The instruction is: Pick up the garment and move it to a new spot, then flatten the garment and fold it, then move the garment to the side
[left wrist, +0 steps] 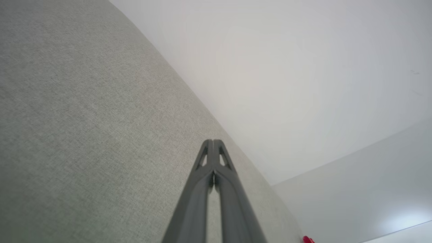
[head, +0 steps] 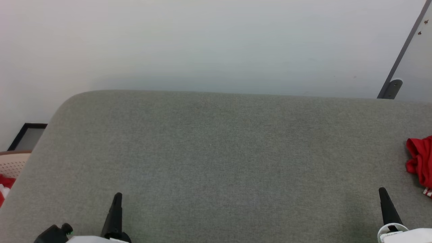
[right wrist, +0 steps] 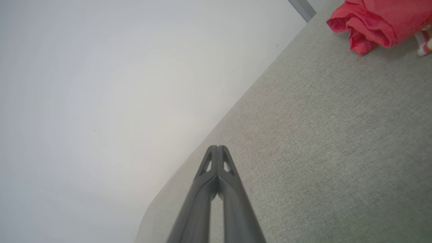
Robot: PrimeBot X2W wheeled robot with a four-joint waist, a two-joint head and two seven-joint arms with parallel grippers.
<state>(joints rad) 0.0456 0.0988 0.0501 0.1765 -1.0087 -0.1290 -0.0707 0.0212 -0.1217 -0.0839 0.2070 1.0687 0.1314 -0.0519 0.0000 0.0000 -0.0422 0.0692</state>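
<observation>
Garment (head: 420,162) and pincers are well apart. Nearest me, at the lower left of the head view, the left gripper (head: 117,197) has its fingers pressed together on nothing. The right gripper (head: 382,191), lower right, is closed and empty too, and both hang over the grey padded surface (head: 216,152). Further up, at the right edge, the red cloth lies bunched and cut off by the frame. That fits a heap waiting to be lifted or one set aside after folding (I can't call it from here), so I'd hold both sets of fingertips off the fabric until its shape reads clearly. The right wrist view shows rolled folds and some red-white striping at its upper right, which the head view barely gives. The left wrist view catches what is probably the same red as a speck at its bottom edge, below the pale wall (head: 216,44).
</observation>
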